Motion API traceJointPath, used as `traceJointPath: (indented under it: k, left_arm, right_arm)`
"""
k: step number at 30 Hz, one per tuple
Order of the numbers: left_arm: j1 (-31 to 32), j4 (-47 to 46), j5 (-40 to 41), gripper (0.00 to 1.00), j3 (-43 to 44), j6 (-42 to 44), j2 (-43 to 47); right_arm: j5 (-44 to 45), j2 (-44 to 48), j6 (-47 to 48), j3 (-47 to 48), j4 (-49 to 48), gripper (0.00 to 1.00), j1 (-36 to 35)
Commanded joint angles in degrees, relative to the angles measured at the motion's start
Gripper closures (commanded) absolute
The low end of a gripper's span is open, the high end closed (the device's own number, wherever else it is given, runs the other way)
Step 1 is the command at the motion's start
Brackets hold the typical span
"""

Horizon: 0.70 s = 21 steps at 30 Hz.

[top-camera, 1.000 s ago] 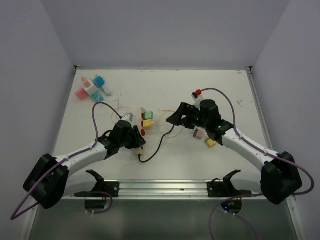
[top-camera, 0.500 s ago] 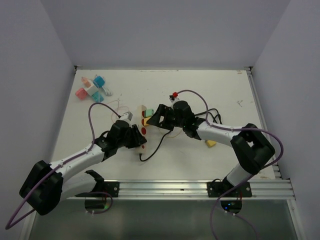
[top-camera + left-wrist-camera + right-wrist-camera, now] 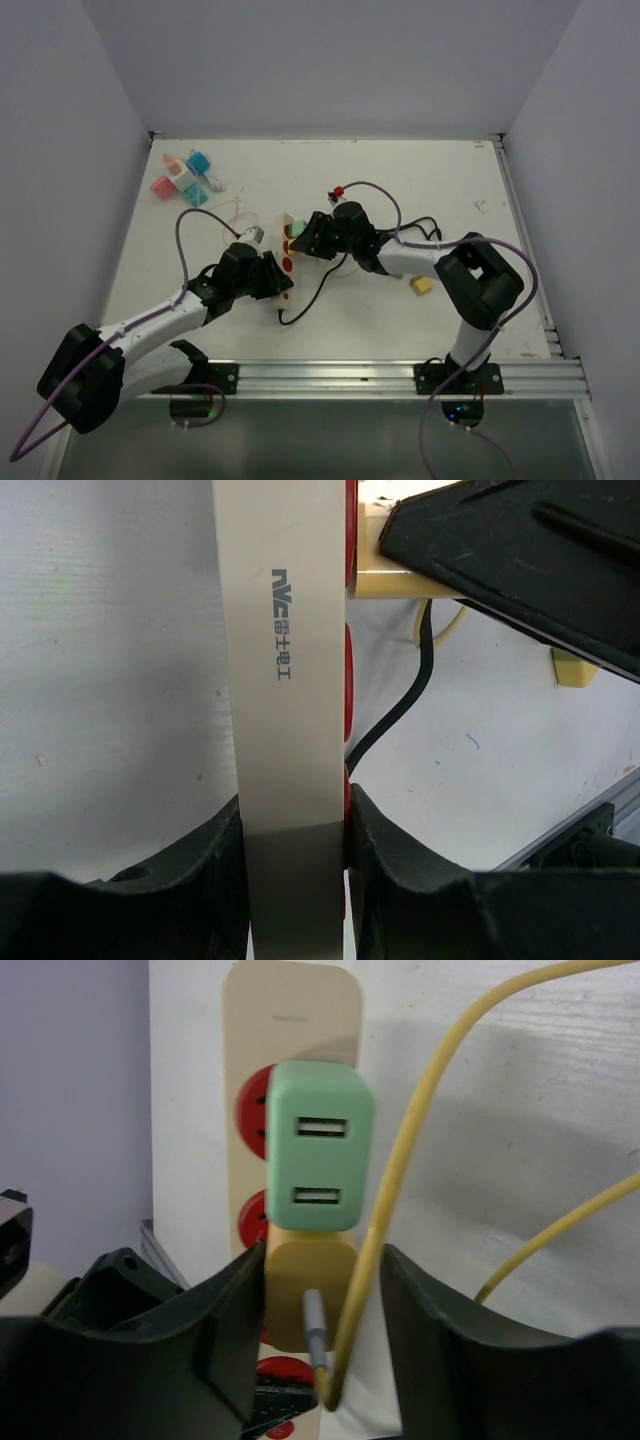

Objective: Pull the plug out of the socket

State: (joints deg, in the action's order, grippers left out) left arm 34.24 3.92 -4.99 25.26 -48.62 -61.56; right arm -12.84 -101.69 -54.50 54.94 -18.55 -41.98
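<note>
Your right gripper [image 3: 320, 1275] sat spread astride the yellow plug [image 3: 310, 1300], seated in the power strip [image 3: 290, 1020] running lengthwise ahead, beside the green charger [image 3: 320, 1160], while your left gripper [image 3: 295, 810] clamped the strip's end

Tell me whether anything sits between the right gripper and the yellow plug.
Yes, a cable does: the right gripper straddles the yellow plug on the strip. A yellow cable runs through the gap between the plug and one finger, and a green charger sits directly beyond the plug.
</note>
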Motion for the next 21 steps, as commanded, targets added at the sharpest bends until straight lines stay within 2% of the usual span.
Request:
traceJointPath:
  k: [1,3,4,5,7,8,9,12,14,15,18,21]
  left_arm:
    - [0.13,-6.21,-0.81,1.0,-0.29,-0.16,1.88]
    - [0.13,-6.38,-0.89,1.0,-0.56,-0.25,1.79]
    - [0.13,-6.47,-0.98,1.0,-0.56,-0.16,1.53]
    - [0.13,-6.73,-1.07,1.0,-0.65,-0.16,1.27]
    - [0.13,-7.0,-1.68,0.85,-0.65,0.1,0.66]
    - [0.13,-7.17,-1.86,0.79,-0.56,0.11,0.39]
    - [0.13,-7.35,-2.04,0.64,-0.56,0.19,0.3]
    - [0.13,-8.05,-2.39,0.41,-0.47,0.19,-0.14]
    - [0.13,-8.05,-2.13,0.35,-0.12,0.45,-0.4]
    - [0.13,-7.88,-1.86,0.28,0.06,0.63,-0.58]
    - [0.13,-7.7,-1.33,0.23,1.11,1.07,-1.72]
    - [0.13,-8.23,-1.16,0.22,1.64,0.72,-3.47]
  right_arm:
    - [-0.69,-1.14,-0.26,1.14,-3.42,0.53,-0.74]
    - [-0.96,-0.97,-0.08,0.53,-4.3,0.63,-0.83]
    - [-1.04,-0.88,0.09,0.09,-4.48,0.74,-0.91]
    - [-1.13,-0.79,0.44,0.0,-4.57,0.8,-1.0]
    - [-1.83,-0.53,0.88,-0.27,-4.57,0.93,-1.0]
    - [-2.18,-0.44,1.5,-0.27,-4.57,0.97,-1.0]
    - [-2.36,-0.27,1.85,-0.36,-4.57,0.99,-1.0]
    - [-3.59,0.35,2.73,-0.53,-4.39,1.0,-1.0]
    - [-4.73,0.7,3.17,-0.8,-4.39,1.0,-1.0]
    - [-5.09,0.79,3.26,-1.06,-4.48,1.0,-1.09]
    - [-5.27,1.58,3.09,-1.76,-4.48,1.0,-1.27]
    - [-5.0,2.54,2.21,-2.9,-5.01,1.0,-1.27]
